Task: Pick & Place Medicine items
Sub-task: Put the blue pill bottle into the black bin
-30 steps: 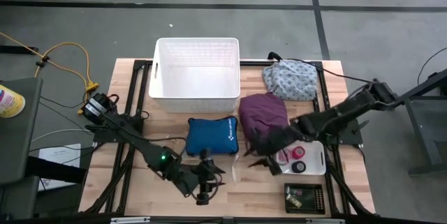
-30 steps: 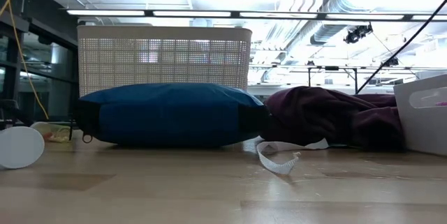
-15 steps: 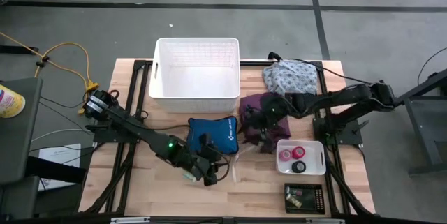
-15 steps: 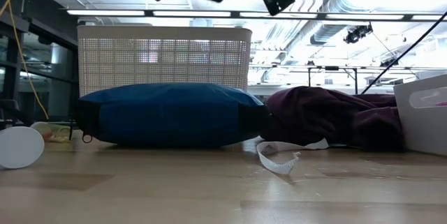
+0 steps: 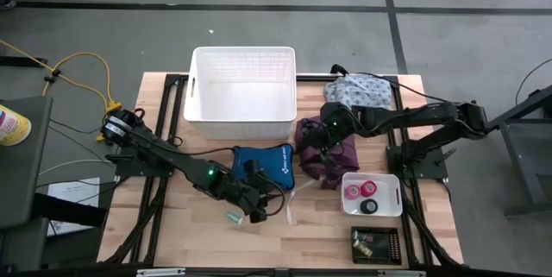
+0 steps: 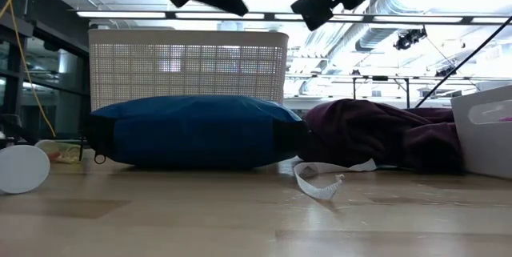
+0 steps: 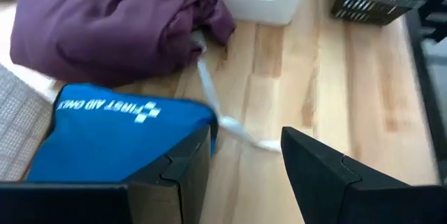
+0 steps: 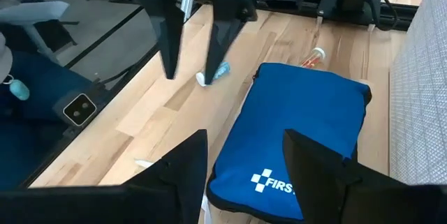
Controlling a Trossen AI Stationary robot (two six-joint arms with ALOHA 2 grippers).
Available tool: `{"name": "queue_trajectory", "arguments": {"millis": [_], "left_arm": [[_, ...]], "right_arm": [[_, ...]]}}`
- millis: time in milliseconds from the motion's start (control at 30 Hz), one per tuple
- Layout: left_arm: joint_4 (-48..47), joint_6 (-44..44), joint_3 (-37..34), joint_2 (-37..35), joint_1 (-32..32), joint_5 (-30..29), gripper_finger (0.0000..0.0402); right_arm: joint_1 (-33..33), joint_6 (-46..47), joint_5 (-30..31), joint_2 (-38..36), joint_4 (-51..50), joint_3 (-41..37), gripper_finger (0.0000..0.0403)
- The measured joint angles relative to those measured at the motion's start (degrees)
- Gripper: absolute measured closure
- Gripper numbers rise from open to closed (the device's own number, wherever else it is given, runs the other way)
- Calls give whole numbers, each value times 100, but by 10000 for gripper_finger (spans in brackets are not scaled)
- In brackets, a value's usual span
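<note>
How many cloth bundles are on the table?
2: a purple bundle right of the blue first aid pouch, and a floral bundle at the table's far right corner. Nothing suggests a hidden third.

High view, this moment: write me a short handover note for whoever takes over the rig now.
Left hand: open, empty, raised over the table by the blue first-aid pouch.
Right hand: open, empty, raised over the purple cloth bundle.
Things: pink and red rolls and a black roll sit in the small white tray; a greenish vial lies loose on the wood left of the left hand; more small items in the black tray.
Done: nothing lies in the big white basket.
Left: pick and place every item.
</note>
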Motion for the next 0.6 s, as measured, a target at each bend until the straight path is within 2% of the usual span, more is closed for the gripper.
{"name": "queue_trajectory", "arguments": {"millis": [600], "left_arm": [[-305, 2, 0, 0, -9, 14, 231]], "right_arm": [[2, 20, 13, 0, 1, 0, 229]]}}
